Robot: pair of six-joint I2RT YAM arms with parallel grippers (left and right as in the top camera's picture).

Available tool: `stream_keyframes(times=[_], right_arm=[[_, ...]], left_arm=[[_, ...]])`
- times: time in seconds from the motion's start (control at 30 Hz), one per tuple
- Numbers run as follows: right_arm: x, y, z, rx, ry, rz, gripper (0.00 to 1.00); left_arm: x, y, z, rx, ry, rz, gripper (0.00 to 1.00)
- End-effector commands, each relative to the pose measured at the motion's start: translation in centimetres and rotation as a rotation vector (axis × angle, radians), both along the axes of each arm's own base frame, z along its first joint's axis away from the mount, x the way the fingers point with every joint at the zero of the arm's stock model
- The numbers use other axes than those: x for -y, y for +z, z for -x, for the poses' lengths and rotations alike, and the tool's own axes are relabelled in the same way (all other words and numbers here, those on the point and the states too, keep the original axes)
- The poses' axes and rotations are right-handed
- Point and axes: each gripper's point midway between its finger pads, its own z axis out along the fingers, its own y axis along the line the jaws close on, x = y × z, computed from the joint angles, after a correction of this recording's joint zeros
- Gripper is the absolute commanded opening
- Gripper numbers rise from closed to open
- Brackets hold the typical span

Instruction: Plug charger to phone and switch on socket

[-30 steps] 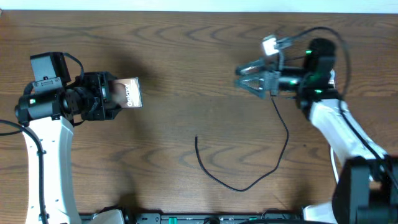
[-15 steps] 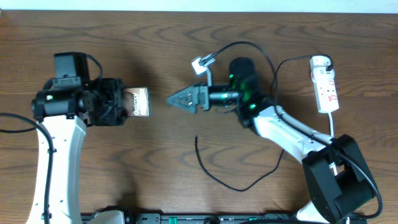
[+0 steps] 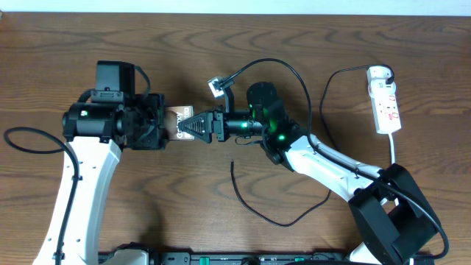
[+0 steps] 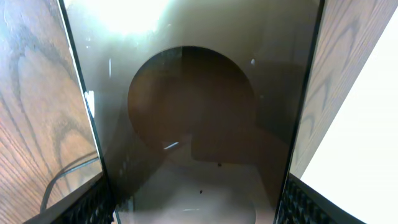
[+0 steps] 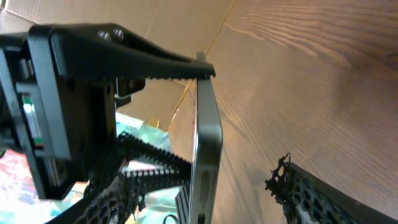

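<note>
L gripper (image 3: pixel 160 125) is clamped on the phone (image 3: pixel 174 118). In the L wrist view the slab fills the frame btw two black fingers (image 4: pixel 93 202) w/ ribbed, saw-tooth pads, one on each side edge. Its face is glossy and mirror-like, dark brown-grey, w/ a big round darker patch mid-face, white glare at the top and a thin dark rim. Overhead, pale lettering shows on the exposed part.

R gripper (image 3: pixel 185 126) points straight at the L one, its tip at the phone's free end. In the R wrist view the phone is edge-on: a slim flat slab w/ a smooth grey, rounded band round it. The R gripper's jaws stand apart w/ that edge in the gap. Its fingers (image 5: pixel 323 193) are black w/ a fine mesh-like texture. The one at lower R is clear of the phone; can't tell if the other touches.

Cable (image 3: pixel 283 223) is thin, black and limp. It lies on the table (image 3: pixel 88 44) in a loose U in front of the R arm; its free tip points up toward the grippers, near the phone but apart from it.

Power strip (image 3: pixel 386 103) is a narrow white plastic bar w/ red markings at the far R of the table. It has a round white plug at its far end and a white lead off the near end, and sits well apart from the phone.

Table is brown wood w/ wavy grain and a matte finish.
</note>
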Motion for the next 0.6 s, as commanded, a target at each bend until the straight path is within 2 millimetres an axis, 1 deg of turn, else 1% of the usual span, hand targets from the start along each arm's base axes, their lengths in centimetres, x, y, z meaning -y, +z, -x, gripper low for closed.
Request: stream_keyframes(times=[0.0,0.23,0.33,0.4,0.57], right_arm=[[-0.4,0.5,-0.1,0.015,-0.012,-0.004,0.73],[-0.5,0.4,0.0,0.014,-0.015,-0.001,0.71],[-0.5,0.4,0.0,0.013,-0.015,-0.001,0.63],[-0.5,0.4,0.0,0.013,-0.014,-0.001,0.61],[-0.5,0.4,0.0,0.013,-0.014,-0.001,0.60]], left_arm=[[0.5,0.2,0.0,0.003,0.009,0.003,0.07],[1.8,0.3,0.1,0.003,-0.005,0.015,0.07],[1.9,0.3,0.2,0.002,-0.010,0.014,0.07],[1.9,0.3,0.2,0.003,-0.010,0.014,0.07],[2.3,0.3,0.3,0.002,-0.023,0.014,0.07]])
